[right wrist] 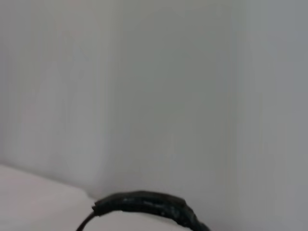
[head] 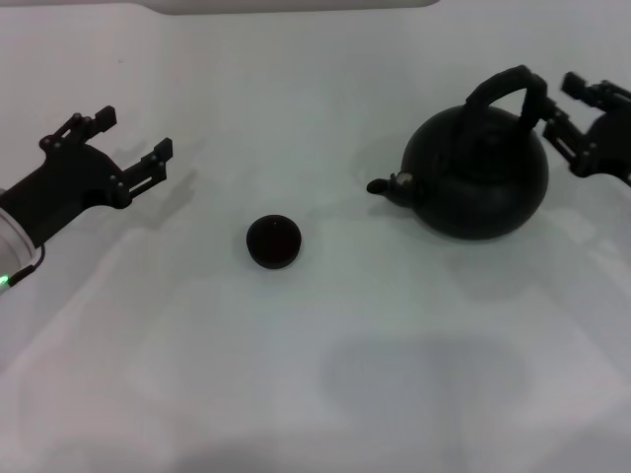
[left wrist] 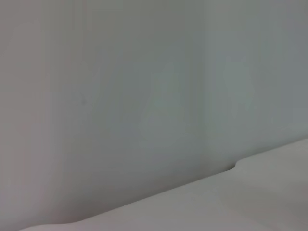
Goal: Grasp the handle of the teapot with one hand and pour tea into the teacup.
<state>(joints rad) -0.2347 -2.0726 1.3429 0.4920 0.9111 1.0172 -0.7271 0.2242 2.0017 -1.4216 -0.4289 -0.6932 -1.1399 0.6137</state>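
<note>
Right pincer [head: 564, 104] is hovering with fingers apart beside the handle [head: 508, 89] of the heavy-looking, rigid teapot [head: 478, 172], best gripped at its arch, teacup [head: 273, 241] waiting mid-table.

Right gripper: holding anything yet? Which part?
Nothing held. Right gripper is open beside the handle, not closed on it. Left gripper is open and empty.

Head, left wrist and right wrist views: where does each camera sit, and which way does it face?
Head: looks down at the table with teapot and teacup; left tool and right tool both show.
Left wrist: faces bare pale surfaces, no body visible.
Right wrist: faces a wall over the handle, which the head view shares.
</note>
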